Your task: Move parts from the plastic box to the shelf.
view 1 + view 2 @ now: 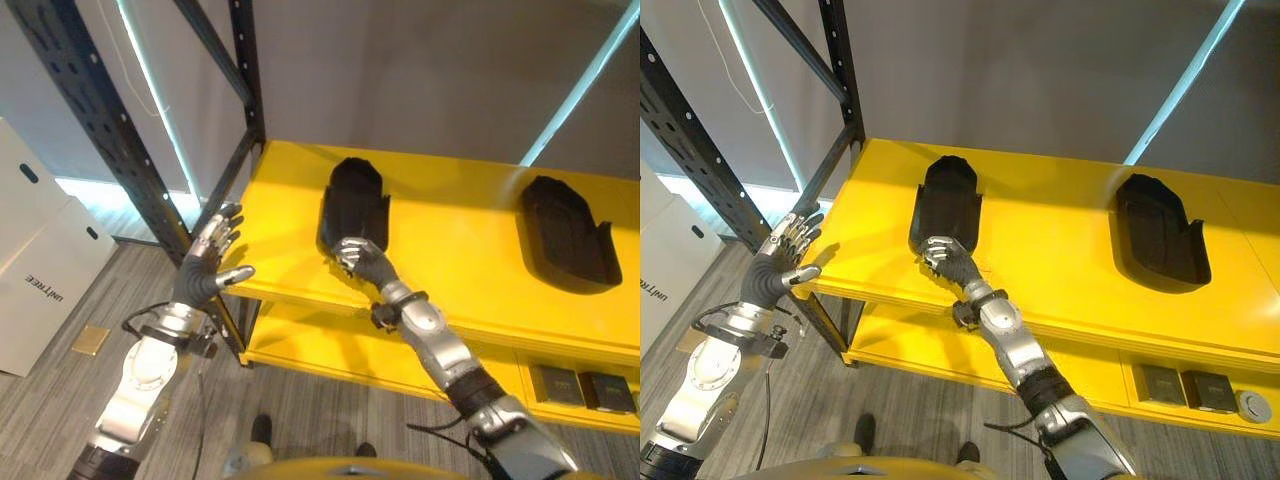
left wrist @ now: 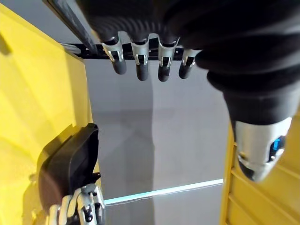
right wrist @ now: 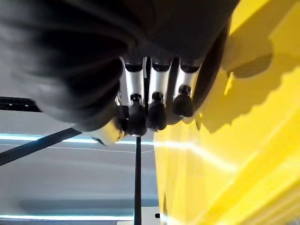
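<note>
Left hand [image 1: 205, 265] raised, fingers spread, beside the yellow shelf [image 1: 450, 250]; right hand [image 1: 358, 258] curled, gripping 1 black part [image 1: 352, 208].

- A storeroom or workshop, to judge by the fittings.
- A yellow shelf [image 1: 470, 250] on a black perforated steel rack [image 1: 95, 130], of the industrial kind.
- Black moulded parts [image 1: 1160, 235] lie on the shelf, well apart.
- White cardboard boxes [image 1: 40, 260] stand beside the rack.
- Grey plank floor [image 1: 50, 400], plain grey wall [image 1: 400, 70].
</note>
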### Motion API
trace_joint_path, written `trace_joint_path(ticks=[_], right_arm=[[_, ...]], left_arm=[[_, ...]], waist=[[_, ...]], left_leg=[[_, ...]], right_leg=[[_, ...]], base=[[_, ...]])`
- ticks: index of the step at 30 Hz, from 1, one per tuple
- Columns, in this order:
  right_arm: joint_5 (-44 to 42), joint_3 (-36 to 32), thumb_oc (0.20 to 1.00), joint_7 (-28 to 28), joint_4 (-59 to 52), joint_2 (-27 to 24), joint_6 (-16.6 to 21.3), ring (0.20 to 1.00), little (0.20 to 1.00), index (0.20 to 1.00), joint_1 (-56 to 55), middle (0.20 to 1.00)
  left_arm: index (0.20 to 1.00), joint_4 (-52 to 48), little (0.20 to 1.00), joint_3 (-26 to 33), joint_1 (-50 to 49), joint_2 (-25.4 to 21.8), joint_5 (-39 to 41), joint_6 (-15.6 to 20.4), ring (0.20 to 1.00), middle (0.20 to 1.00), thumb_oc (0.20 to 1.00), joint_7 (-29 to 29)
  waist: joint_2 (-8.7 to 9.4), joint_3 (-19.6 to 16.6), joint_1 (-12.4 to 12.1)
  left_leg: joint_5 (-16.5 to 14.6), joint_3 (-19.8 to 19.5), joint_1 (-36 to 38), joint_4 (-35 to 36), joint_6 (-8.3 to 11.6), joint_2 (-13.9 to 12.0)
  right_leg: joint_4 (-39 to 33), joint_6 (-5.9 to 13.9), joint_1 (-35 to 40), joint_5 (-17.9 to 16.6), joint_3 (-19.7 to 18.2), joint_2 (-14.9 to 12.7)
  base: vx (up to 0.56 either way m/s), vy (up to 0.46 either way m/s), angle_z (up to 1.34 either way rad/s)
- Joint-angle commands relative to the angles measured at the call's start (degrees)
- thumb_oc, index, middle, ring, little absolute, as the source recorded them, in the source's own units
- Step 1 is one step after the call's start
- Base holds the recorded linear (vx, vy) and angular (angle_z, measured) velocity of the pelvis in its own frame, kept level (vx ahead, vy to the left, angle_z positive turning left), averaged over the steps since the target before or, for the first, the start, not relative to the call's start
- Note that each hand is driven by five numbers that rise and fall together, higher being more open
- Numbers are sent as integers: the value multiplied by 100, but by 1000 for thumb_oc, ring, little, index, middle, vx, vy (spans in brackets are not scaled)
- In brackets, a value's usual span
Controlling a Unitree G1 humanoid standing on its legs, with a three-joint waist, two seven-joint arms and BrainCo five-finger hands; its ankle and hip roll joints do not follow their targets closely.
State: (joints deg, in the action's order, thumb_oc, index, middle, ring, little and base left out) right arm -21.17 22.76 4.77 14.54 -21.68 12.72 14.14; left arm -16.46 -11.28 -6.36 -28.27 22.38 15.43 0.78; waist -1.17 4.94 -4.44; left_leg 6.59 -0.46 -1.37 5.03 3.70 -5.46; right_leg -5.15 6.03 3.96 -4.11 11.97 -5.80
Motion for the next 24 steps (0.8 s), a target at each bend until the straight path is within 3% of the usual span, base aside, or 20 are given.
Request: trace_joint_path(ticks=[1,4,5,6,12,16,20,24], right_arm=[[-365,-547,200,124,-1100,-231,365,200,200,200,-247,200],[-269,-987,200,195,-2048,-435,486,200,200,200,-701,200],[-75,-1488,705,168,-2710,-587,672,705,705,705,-1088,705],[14,-1692,1000,167,-2989,-639,714,1000,1000,1000,-1278,1000],[389,-2183,1000,138,-3273,-695,690,1000,1000,1000,-1849,1000],[547,-2125,1000,114,-3153,-652,617,1000,1000,1000,-1869,1000],[598,-1956,1000,159,-3021,-585,571,1000,1000,1000,-1944,1000],[676,-2053,1000,4,-2578,-441,532,1000,1000,1000,-2301,1000]], left_arm=[[1000,-62,1000,343,254,-155,-177,217,1000,1000,1000,109],[1000,-97,1000,432,188,-114,-257,232,1000,1000,1000,126],[1000,-143,1000,524,154,-96,-347,249,1000,1000,1000,115],[1000,-148,1000,545,163,-90,-370,255,1000,1000,1000,94],[1000,-120,1000,498,247,-29,-447,202,1000,1000,1000,22],[1000,-14,1000,280,487,64,-515,193,1000,1000,1000,2],[1000,93,1000,238,576,75,-660,226,1000,1000,1000,30],[1000,229,1000,166,637,66,-815,241,1000,1000,1000,91]], waist=[[210,168,173],[220,142,283],[234,112,437],[245,87,515],[246,-28,795],[245,-93,1112],[261,-146,1218],[274,-192,1305]], left_leg=[[-964,292,510,-3,23,-31],[-989,335,540,-3,15,-37],[-1015,388,571,-3,10,-42],[-1031,423,590,-3,3,-45],[-1110,590,705,-3,-37,-56],[-1243,931,923,-3,-166,-21],[-1327,1298,1072,-3,-257,9],[-1347,1330,1125,-3,-271,15]], right_leg=[[15,90,228,780,15,-100],[15,102,221,781,-29,-106],[15,123,204,772,-89,-116],[15,129,193,766,-138,-117],[29,157,156,720,-352,-124],[130,200,-6,637,-848,-108],[136,217,-141,544,-1280,-79],[150,229,-126,538,-1319,-89]], base=[[-12,42,-1],[-8,15,-3],[-22,30,-8],[-32,39,-19],[-26,41,-31],[-38,88,-34],[-37,71,-85],[-19,31,-34]])
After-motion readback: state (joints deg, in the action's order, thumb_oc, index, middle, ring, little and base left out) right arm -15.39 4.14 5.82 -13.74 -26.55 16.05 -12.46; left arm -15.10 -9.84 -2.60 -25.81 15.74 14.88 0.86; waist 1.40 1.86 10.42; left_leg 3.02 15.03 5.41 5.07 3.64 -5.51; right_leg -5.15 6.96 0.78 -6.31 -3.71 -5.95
